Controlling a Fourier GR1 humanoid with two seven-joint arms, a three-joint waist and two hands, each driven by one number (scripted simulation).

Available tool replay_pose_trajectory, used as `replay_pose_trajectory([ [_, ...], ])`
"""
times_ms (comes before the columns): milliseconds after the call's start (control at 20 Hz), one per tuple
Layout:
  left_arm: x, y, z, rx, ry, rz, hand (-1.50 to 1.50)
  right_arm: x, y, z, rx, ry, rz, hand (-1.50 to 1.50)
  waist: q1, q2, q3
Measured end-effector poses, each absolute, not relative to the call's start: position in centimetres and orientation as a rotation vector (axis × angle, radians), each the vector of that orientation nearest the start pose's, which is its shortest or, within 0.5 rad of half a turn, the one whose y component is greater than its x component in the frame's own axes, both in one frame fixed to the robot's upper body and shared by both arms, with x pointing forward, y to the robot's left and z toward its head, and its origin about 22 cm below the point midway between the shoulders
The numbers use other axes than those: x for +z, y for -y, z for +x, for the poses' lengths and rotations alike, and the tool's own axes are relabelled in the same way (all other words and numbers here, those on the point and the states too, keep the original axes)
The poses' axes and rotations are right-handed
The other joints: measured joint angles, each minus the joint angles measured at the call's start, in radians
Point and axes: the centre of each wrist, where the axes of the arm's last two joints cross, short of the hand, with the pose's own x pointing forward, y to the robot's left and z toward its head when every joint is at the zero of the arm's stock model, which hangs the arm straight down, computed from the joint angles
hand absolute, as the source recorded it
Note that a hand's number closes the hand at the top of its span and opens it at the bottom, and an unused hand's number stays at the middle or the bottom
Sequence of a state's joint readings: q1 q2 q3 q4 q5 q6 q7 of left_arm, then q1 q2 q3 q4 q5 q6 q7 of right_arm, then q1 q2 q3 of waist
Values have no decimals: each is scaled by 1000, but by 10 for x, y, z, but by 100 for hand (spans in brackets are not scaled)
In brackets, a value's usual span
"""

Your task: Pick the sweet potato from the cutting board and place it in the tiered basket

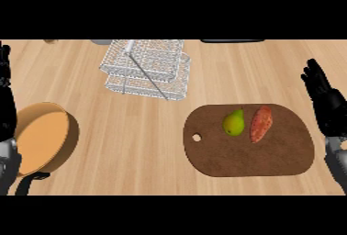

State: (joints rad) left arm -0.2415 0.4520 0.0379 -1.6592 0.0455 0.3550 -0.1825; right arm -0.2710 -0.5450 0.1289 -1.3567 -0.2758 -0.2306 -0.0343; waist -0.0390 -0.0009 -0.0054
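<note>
The pick has not begun. The sweet potato lies on the cutting board, just right of a pear, well apart from the tiered basket at the far side of the surface. The right hand rests at the right edge, fingers straight and holding nothing. The left hand rests likewise at the left edge. Next, I'd say, the right hand must close round the sweet potato without nudging the pear.

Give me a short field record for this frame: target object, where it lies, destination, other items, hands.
object: sweet potato, on the cutting board, not held
neighbour: pear, at its left on the board
destination: tiered basket, beyond the board, toward the left
other: pan, near left
left hand: open, resting at left edge
right hand: open, resting at right edge
</note>
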Motion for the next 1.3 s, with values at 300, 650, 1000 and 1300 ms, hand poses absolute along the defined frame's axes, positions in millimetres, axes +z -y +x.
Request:
replay_pose_trajectory([
  [300, 66, -273, 283, -164, 1880, 271, 0, 55, 298, 327, -194, 1552, -424, -150, 31, 18, 3],
  [650, 6, -236, 267, -225, 1615, -5, 0, 30, 257, 351, -482, 1480, -614, -150, 52, 19, 4],
  [1000, -11, -234, 267, -228, 1540, -56, 0, 49, 245, 373, -297, 1439, -824, -150, 38, -2, 1],
  [1300, -15, -235, 265, -233, 1519, -62, 0, 48, 273, 379, 64, 1113, -922, -150, 33, -13, -8],
])
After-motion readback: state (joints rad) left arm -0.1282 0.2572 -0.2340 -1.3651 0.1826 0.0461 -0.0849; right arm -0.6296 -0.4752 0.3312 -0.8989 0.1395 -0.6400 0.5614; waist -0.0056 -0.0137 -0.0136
